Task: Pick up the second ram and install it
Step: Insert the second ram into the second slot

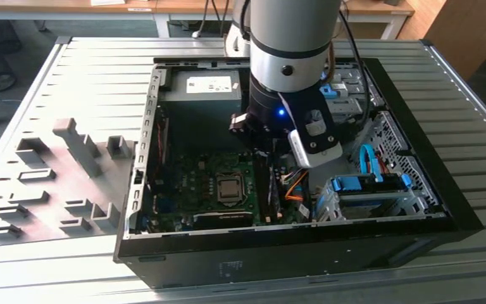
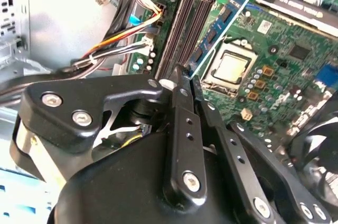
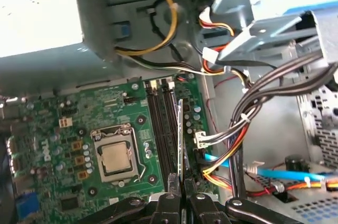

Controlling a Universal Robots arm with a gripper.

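- Where the arm [image 1: 290, 38] reaches down into the open computer case [image 1: 226, 259], metal hems it in. The power supply [image 1: 205, 85] sits at the far end and the drive cage [image 1: 366, 196] on the exterior view's right.
- Bundled cables [image 3: 243, 123] run just beside the memory slots [image 3: 161, 129]. On the slots' other side the processor socket [image 3: 116, 160] lies low on the board, so there is more room there.
- The gripper [image 3: 180, 184] has its fingers drawn narrow, pressed on either face of the second ram [image 3: 181, 139].
- The second ram stands on edge in line with the fingertips, at a slight angle to the two empty black slots and close to them. Whether it touches one cannot be told.
- Grey fixture blocks [image 1: 66, 183] sit on the table [image 1: 99, 63] outside the case, well apart.
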